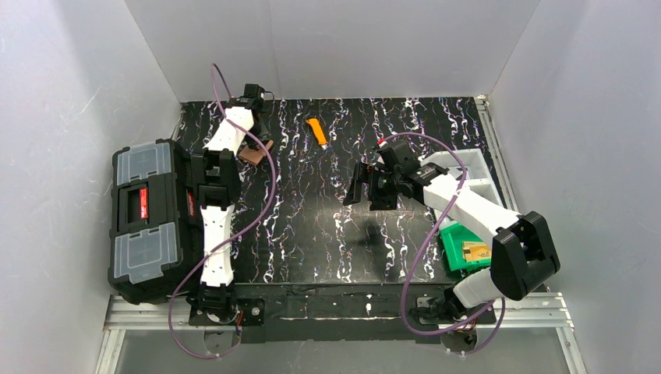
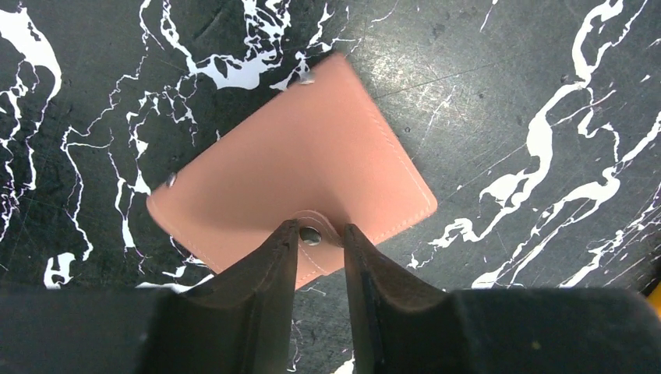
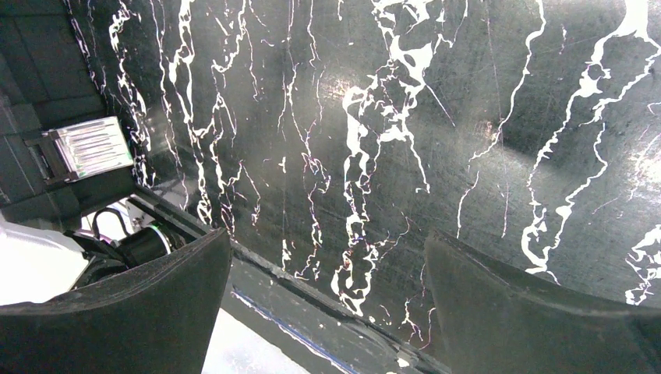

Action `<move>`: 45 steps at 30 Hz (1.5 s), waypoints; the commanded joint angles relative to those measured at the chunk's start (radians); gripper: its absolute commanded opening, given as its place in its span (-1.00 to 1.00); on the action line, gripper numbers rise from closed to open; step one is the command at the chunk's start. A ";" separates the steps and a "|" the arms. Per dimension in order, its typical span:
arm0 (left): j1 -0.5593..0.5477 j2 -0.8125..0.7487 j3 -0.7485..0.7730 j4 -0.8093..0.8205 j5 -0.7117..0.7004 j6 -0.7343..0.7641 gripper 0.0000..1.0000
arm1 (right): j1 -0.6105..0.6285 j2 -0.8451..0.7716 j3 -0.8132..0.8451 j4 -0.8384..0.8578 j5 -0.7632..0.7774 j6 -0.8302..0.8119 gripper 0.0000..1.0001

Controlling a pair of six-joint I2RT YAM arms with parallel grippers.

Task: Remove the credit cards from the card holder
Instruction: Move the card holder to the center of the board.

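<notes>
Overhead view of a black marble-look table (image 1: 327, 234) w/ two robot arms at the near edge. The left arm reaches to the far-left part of the table, where the brown card holder (image 1: 255, 152) sits, just right of a big black toolbox (image 1: 148, 218). In the left wrist view the card holder (image 2: 296, 175) is shut and seen flat-on at an angle to the camera; whether it rests on the table or is raised off it can't be told. The left gripper (image 2: 321, 243) has its fingers (image 2: 265, 288) drawn close together on either side of the holder's small snap tab (image 2: 312, 234), apparently pinching it. No cards show anywhere on the holder, so they're prob. inside. The right gripper (image 1: 366, 185) hovers over the table's middle, well apart from the holder; its wrist view shows the right gripper (image 3: 327, 304) spread wide w/ nothing btwn the fingers, only bare table below. An orange utility knife (image 1: 316, 132) lies far-centre, untouched. At the right edge sit a white bin (image 1: 475, 165) and a green tray (image 1: 454, 243) holding something tan, too small to identify. Judged step: early, securing the holder by its tab; no card is out yet. Next move likely calls for unsnapping or lifting the flap while keeping the holder steady, then bringing the right gripper over to draw out a thin card edge.
</notes>
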 commanded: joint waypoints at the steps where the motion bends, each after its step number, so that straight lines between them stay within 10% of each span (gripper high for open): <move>1: -0.003 -0.009 -0.034 -0.033 0.067 -0.039 -0.60 | -0.002 -0.010 0.001 0.014 -0.013 0.007 0.99; 7: -0.046 -0.100 -0.154 -0.012 0.095 -0.051 -1.00 | -0.002 -0.012 -0.009 0.029 -0.015 0.016 1.00; 28: -0.391 -0.649 -0.785 0.022 0.120 -0.365 -1.00 | -0.002 -0.080 -0.114 0.087 0.001 0.039 1.00; 45: -0.636 -0.731 -0.792 0.037 0.154 -0.495 -1.00 | -0.002 -0.164 -0.240 0.099 0.093 0.071 1.00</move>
